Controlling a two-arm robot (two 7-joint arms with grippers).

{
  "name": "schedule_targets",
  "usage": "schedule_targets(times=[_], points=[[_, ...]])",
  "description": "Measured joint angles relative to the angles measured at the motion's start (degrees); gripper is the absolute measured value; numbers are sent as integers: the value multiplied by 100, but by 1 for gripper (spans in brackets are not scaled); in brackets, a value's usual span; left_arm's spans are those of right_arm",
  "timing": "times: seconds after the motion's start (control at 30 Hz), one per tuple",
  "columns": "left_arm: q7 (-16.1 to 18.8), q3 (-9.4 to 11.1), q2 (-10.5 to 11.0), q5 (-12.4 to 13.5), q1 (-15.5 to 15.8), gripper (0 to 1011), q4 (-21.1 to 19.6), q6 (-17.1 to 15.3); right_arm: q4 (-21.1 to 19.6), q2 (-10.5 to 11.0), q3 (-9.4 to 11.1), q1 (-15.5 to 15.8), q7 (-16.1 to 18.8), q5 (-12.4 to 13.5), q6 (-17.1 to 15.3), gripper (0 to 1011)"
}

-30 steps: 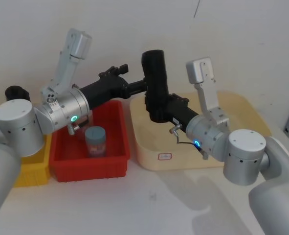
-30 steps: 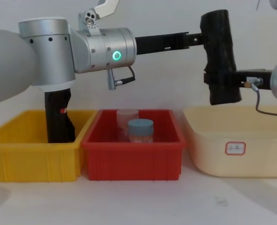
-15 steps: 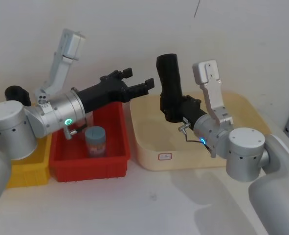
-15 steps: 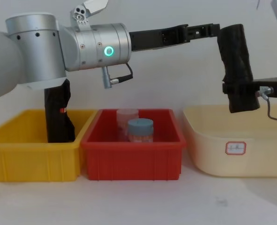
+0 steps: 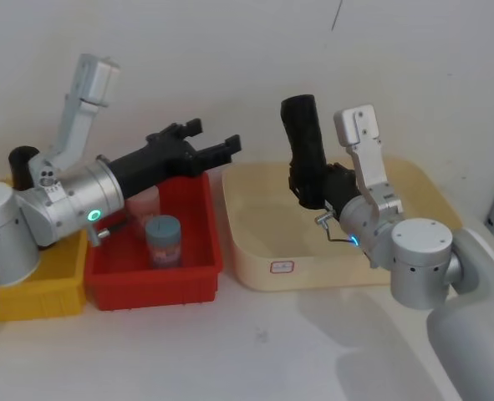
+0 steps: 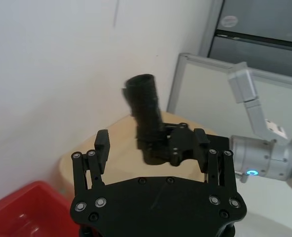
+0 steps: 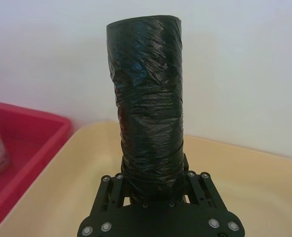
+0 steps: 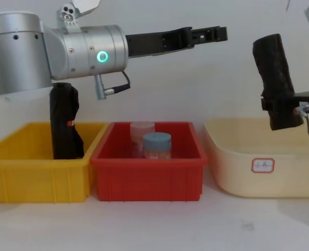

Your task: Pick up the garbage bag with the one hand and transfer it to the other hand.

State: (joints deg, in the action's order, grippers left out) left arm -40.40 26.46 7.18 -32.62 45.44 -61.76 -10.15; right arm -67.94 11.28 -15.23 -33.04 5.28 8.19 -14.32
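Pulled back, left claw [image 5: 215,135] open, right claw [image 5: 311,190] gripping garbage bag [image 5: 304,138]

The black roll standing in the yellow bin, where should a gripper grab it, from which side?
Grip the black roll around its upper half, coming from above: it stands upright, and only that part rises above the yellow bin. The open left gripper is nearest.

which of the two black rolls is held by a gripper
The thick garbage bag, clamped by the right gripper above the beige tub; the slimmer red-marked roll stands in the yellow bin.
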Motion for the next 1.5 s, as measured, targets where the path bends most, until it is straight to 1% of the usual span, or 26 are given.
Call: schedule_targets(times=[0.13,0.23,0.27,0.33,0.37,0.4,0.43,0.47,0.5,0.53,0.57,0.6,0.63,0.67,0.73,0.77,0.83,0.87,0.9,1.0,1.13,1.37,1.5], points=[[300,-50,108,50,-150,1001,-250,-56,-100,41,34,84,-42,-49,-28,519],[446,-74,159,84,-221,1001,-368,-72,-139,56,48,117,-58,-67,-42,522],[497,-86,180,100,-252,1001,-416,-80,-152,62,53,129,-62,-72,-46,560],[652,-113,231,139,-319,1001,-529,-92,-183,74,62,156,-72,-86,-56,597],[776,-130,264,167,-363,1001,-600,-99,-203,83,70,172,-77,-94,-62,651],[826,-142,286,181,-395,1001,-647,-102,-203,83,70,172,-77,-94,-62,651],[881,-150,302,196,-418,1001,-681,-104,-220,89,77,186,-86,-101,-67,691],[1008,-167,332,232,-463,1001,-751,-108,-235,95,80,200,-93,-108,-71,727],[1044,-177,348,243,-484,1001,-787,-109,-240,99,82,204,-95,-111,-72,756],[1174,-194,377,281,-528,1001,-852,-113,-247,101,84,209,-97,-114,-74,783],[1230,-206,395,297,-558,1001,-896,-115,-258,105,88,219,-100,-118,-77,833],[1283,-214,409,315,-580,1001,-927,-116,-264,107,90,223,-101,-120,-79,852],[1413,-232,436,358,-622,1001,-988,-119,-275,111,94,232,-104,-125,-84,870],[1470,-242,448,378,-642,1001,-1019,-121,-275,111,94,232,-104,-125,-84,905],[1580,-265,477,418,-691,1001,-1089,-122,-287,116,98,243,-108,-130,-88,921],[1655,-275,489,446,-711,1001,-1117,-123,-292,118,99,245,-109,-132,-89,965],[1821,-311,525,512,-781,1001,-1212,-125,-300,121,102,254,-112,-136,-92,1001],[1878,-322,535,534,-802,1001,-1239,-125,-302,121,103,256,-113,-137,-92,1001],[2005,-344,555,588,-841,1001,-1291,-127,-308,124,105,260,-115,-139,-94,1001],[2169,-385,587,668,-906,1001,-1373,-127,-314,126,106,266,-116,-141,-96,1001],[2479,-456,647,805,-1018,1001,-1504,-128,-323,129,110,273,-117,-145,-101,1001],[2753,-520,703,944,-1121,1001,-1623,-124,-414,153,76,289,23,-139,-154,1002],[2856,-545,724,996,-1161,1001,-1671,-119,-505,178,7,289,231,-123,-262,1001]])
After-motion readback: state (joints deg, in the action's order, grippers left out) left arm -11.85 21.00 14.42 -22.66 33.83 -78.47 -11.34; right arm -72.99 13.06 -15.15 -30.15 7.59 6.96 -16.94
